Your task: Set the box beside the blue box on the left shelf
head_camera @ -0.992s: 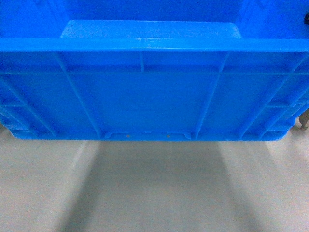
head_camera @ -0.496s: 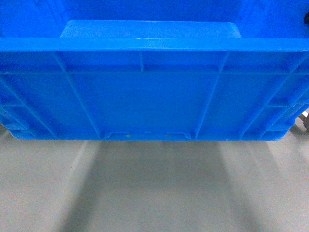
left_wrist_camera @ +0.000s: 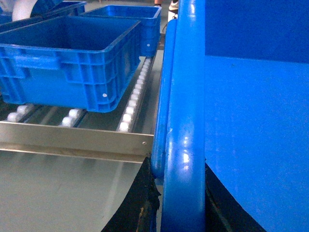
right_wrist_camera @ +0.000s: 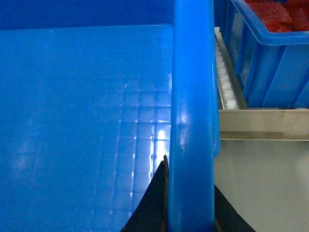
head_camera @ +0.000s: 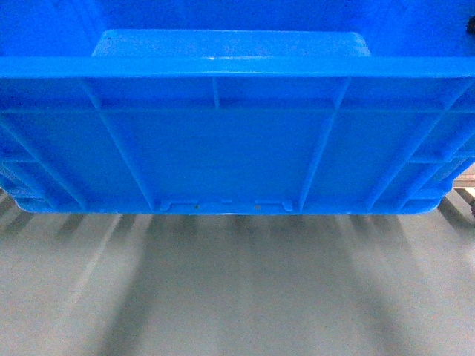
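The box [head_camera: 237, 141], a large bright-blue ribbed crate, fills the upper head view, held up above the floor. My left gripper [left_wrist_camera: 177, 163] is shut on its left rim [left_wrist_camera: 186, 96], black fingers [left_wrist_camera: 140, 203] either side. The right gripper [right_wrist_camera: 189, 171] is shut on the right rim [right_wrist_camera: 193, 87]. In the left wrist view, the blue box [left_wrist_camera: 72, 58] stands on the left shelf [left_wrist_camera: 133, 96] of white rollers, left of my held box, with a roller lane between them.
The shelf's metal front rail [left_wrist_camera: 72, 140] runs across at the held box's near end. More blue crates [left_wrist_camera: 125, 14] stand behind. To the right, a blue crate with red contents [right_wrist_camera: 275, 63] rests on rollers [right_wrist_camera: 224, 82]. Grey floor [head_camera: 237, 297] lies below.
The box keeps its place in the head view. The floor beneath has darkened and shows new streaked shadows, so the view has shifted a little.
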`<state>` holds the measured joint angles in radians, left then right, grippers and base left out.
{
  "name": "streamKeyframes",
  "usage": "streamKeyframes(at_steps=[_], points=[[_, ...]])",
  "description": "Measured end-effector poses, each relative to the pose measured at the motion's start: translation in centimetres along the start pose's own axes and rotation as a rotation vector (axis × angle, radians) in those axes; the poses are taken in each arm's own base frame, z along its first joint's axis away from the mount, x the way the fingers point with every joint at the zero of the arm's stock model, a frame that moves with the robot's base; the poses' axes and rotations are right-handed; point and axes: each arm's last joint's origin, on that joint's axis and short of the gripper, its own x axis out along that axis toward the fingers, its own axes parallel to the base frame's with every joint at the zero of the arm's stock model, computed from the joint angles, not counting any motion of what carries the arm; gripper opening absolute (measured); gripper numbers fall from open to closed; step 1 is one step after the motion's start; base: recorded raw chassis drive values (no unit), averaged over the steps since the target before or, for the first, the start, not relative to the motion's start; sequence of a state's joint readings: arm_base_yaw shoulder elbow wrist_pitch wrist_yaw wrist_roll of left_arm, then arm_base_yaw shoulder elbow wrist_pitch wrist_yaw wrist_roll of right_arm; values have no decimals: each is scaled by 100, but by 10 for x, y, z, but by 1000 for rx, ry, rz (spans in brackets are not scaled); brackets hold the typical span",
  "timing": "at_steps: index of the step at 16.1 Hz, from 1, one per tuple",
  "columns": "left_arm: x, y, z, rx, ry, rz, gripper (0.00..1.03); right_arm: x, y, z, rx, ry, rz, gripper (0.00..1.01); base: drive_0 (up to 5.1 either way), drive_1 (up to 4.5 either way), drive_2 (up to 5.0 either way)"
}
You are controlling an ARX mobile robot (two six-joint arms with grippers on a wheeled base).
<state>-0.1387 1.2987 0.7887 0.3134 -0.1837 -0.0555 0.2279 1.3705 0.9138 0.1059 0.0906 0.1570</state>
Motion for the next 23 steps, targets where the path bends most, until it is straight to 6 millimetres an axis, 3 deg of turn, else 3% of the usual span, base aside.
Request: streamKeyframes(at_steps=[19, 23], points=[[0, -1, 0, 1, 2, -2, 14, 0, -2, 0, 2, 3, -1, 7, 23, 447, -401], [0, -1, 0, 1, 2, -2, 14, 1, -2, 0, 3, 3, -1, 7, 0, 0, 0]])
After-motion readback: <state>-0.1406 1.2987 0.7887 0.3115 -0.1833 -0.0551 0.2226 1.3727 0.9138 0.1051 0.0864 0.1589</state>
